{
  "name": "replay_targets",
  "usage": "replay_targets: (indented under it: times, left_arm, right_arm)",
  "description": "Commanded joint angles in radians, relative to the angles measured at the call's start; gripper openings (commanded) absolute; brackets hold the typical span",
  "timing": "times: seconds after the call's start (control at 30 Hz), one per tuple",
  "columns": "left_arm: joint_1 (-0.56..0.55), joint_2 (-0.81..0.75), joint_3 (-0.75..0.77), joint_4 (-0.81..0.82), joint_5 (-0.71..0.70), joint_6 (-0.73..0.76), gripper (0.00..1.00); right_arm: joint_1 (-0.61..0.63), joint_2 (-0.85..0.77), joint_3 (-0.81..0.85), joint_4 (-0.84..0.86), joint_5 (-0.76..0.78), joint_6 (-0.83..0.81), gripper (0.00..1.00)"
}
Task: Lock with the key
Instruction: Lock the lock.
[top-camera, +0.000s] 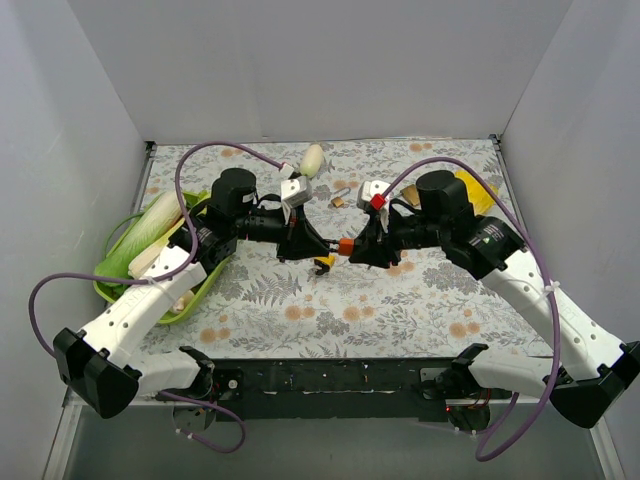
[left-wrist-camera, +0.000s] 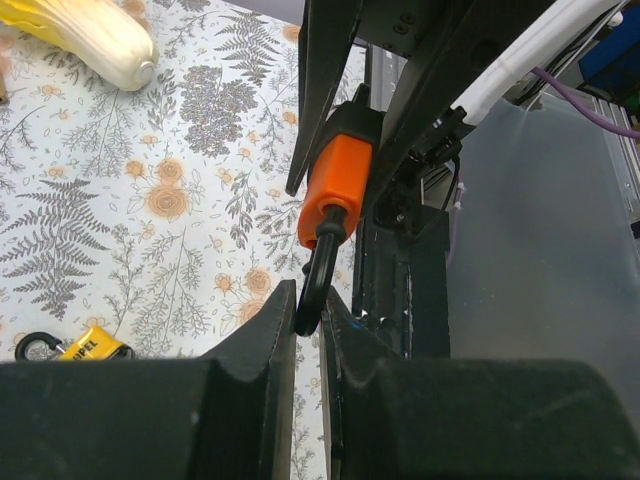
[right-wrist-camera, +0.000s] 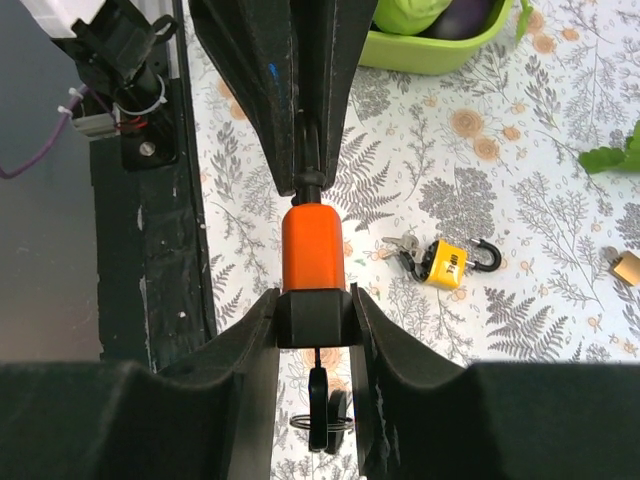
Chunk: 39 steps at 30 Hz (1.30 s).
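Observation:
An orange padlock (top-camera: 345, 246) hangs above the table's middle, held between both grippers. My left gripper (left-wrist-camera: 308, 305) is shut on its black shackle (left-wrist-camera: 320, 265). My right gripper (right-wrist-camera: 315, 312) is shut on the black base of the padlock (right-wrist-camera: 312, 245). A black-headed key (right-wrist-camera: 318, 405) on a wire ring sticks out of that base, between my right fingers. A yellow padlock (right-wrist-camera: 447, 263) lies on the cloth just below, shackle open, with keys attached; it also shows in the left wrist view as the yellow padlock (left-wrist-camera: 88, 345).
A green basket (top-camera: 120, 288) of vegetables stands at the left. A pale vegetable (top-camera: 312, 158) lies at the back, a small brass padlock (top-camera: 340, 200) near it, and a yellow item (top-camera: 478, 192) at the back right. White walls enclose the table.

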Motion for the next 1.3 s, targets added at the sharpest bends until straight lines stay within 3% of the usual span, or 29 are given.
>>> replay_targets:
  times: [0.0,0.2,0.57,0.97,1.07,1.1,1.2,1.27]
  left_arm:
    - [-0.104,0.012,-0.013,0.223,0.103,-0.095,0.0]
    - [-0.106,-0.008,-0.033,0.225,0.102,-0.084,0.0]
    - [-0.169,0.007,-0.058,0.325,0.083,-0.124,0.0]
    - [-0.132,-0.087,-0.099,0.228,0.013,-0.064,0.0]
    - [-0.082,-0.099,-0.111,0.191,0.029,-0.053,0.0]
    - [-0.066,-0.1,-0.113,0.181,0.042,-0.049,0.0]
    - [-0.006,-0.108,-0.114,0.144,0.08,-0.023,0.0]
    - [0.018,-0.113,-0.116,0.127,0.085,-0.006,0.0]
  right_arm:
    - [0.079,0.03,0.016,0.278,-0.033,-0.03,0.01]
    - [0.079,0.015,0.005,0.261,-0.09,-0.039,0.01]
    - [0.081,0.036,-0.031,0.451,-0.241,0.152,0.01]
    - [0.065,0.004,-0.041,0.307,-0.167,0.122,0.01]
    - [0.044,-0.006,-0.031,0.215,-0.148,0.108,0.19]
    - [0.035,-0.007,-0.022,0.194,-0.147,0.102,0.34]
    - [-0.011,-0.013,0.007,0.088,-0.162,0.07,0.56]
    - [-0.059,-0.013,0.016,0.011,-0.174,0.041,0.61]
